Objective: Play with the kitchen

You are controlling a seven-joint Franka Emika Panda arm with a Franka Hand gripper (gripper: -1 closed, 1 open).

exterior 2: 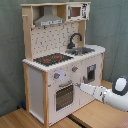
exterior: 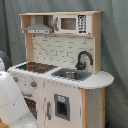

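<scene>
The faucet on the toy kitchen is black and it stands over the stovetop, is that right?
Not quite. The faucet is black, but it stands over the sink, not the stovetop. Both exterior views show it beside the burners, arching over the basin.

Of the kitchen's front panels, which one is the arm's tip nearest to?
The windowed oven door, under the stovetop. In the second exterior view the gripper sits at its upper right corner, while the fridge-style door with the dispenser lies further toward the second exterior view's right.
</scene>
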